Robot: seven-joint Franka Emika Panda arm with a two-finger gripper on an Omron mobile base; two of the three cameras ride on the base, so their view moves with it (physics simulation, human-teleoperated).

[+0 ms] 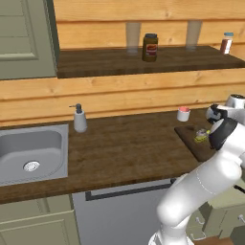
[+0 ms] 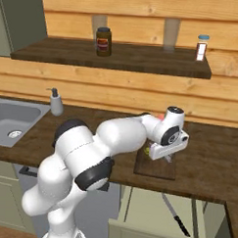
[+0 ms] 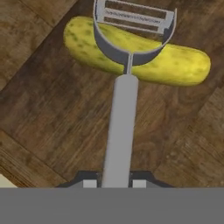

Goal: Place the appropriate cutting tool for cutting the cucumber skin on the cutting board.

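So the wooden countertop (image 1: 124,148) runs from the sink (image 1: 31,153) on the left across to the robot's right, and the cutting board (image 2: 155,166) sits near the counter's front edge on that side, a shade darker than the wood around it. The arm bends over it, so the gripper (image 2: 167,153) hangs right above the board.

On the board lies the cucumber (image 3: 131,50), stubby and yellow-green. In the hand view its long axis runs roughly across the picture, tilted a little. The peeler (image 3: 121,109) points the other way: its grey handle comes straight up from between the fingertips (image 3: 89,183) and the Y-shaped head with the slotted blade sits over the middle of the cucumber, so tool and vegetable cross at about a right angle. I can't tell whether the head touches the cucumber or hovers above it.

Hand state: the fingers sit close on either side of the handle's end and look like they're clamped on it, though the contact sits at the picture's bottom edge, so it could be a loosening grip.

My read: the peeler is already over the board, so what's left is mostly letting go. The thing to watch is that the head is over the cucumber, not bare board. It may end up propped on it or roll off sideways once released.
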